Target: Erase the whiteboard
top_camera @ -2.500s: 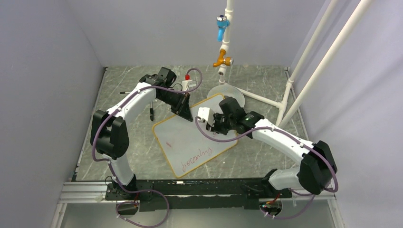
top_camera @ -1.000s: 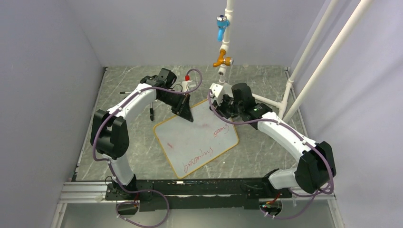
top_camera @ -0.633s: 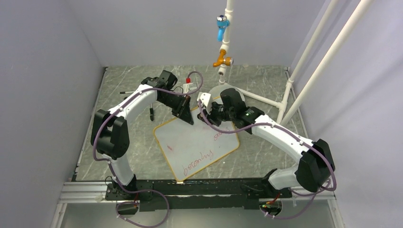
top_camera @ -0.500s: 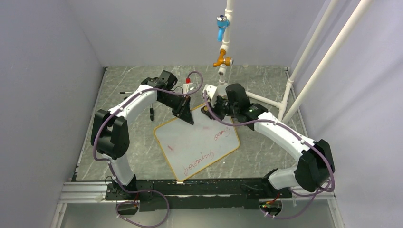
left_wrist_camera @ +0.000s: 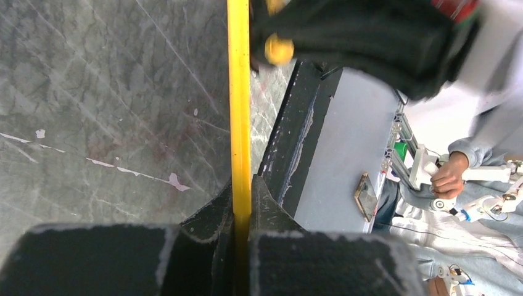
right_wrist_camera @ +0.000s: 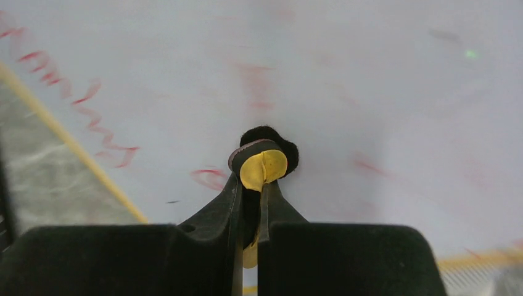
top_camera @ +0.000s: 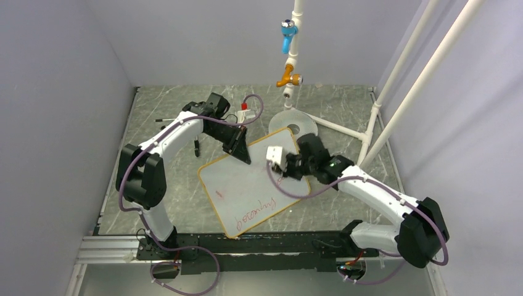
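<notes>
Swept back from the far corner, my right tool (right_wrist_camera: pixel 249 185), pinching a yellow-black eraser pad (right_wrist_camera: pixel 264 168), now bears on the whiteboard (top_camera: pixel 237 179) held aslant above the bench (top_camera: pixel 166 179), while my left tool (left_wrist_camera: pixel 242 203) clamps its frame (left_wrist_camera: pixel 237 92); red writing (top_camera: pixel 256 209) remains to wipe.

The whiteboard was held tilted above the grey marbled table (top_camera: pixel 171 192), askew, with its far edge at the left gripper's (left_wrist_camera: pixel 240 191) fingertips and its face under the right gripper's (right_wrist_camera: pixel 250 179). A round grey disc (top_camera: pixel 293 122) lay beyond the right fingers, and a black pen (top_camera: pixel 196 147) lay left of the left fingers.
</notes>
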Motion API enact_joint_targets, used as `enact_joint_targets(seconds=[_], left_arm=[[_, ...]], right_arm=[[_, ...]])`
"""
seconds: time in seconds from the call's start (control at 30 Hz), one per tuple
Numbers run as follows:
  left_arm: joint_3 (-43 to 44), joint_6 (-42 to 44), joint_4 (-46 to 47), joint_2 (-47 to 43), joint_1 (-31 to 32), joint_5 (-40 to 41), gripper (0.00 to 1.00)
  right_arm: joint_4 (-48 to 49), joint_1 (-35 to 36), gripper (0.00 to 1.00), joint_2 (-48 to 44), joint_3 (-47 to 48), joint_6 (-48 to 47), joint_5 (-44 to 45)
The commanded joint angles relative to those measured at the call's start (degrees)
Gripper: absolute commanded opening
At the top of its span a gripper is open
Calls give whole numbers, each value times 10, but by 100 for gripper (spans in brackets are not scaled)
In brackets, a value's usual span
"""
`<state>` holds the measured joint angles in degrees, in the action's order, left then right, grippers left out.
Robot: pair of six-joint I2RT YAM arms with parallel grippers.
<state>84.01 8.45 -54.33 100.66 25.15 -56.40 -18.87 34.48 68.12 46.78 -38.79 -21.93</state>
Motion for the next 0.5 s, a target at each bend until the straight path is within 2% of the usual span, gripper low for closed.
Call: enact_joint_targets(seconds=[0.0,0.13,0.27,0.47], left_arm=[[13,12,3,-41,8,-85,0],[8,11,4,-45,8,-81,0],[9,14,0,-43,7,-75,0],[8,13,1,-47,8,-71,0]], right_arm=[[-61,58,0,-7,-23,-75,-12],[-27,50,0,1,0,-27,39],[-5,-9,0,-3,32,2,59],[-32,6,0,-14,13,-49,92]])
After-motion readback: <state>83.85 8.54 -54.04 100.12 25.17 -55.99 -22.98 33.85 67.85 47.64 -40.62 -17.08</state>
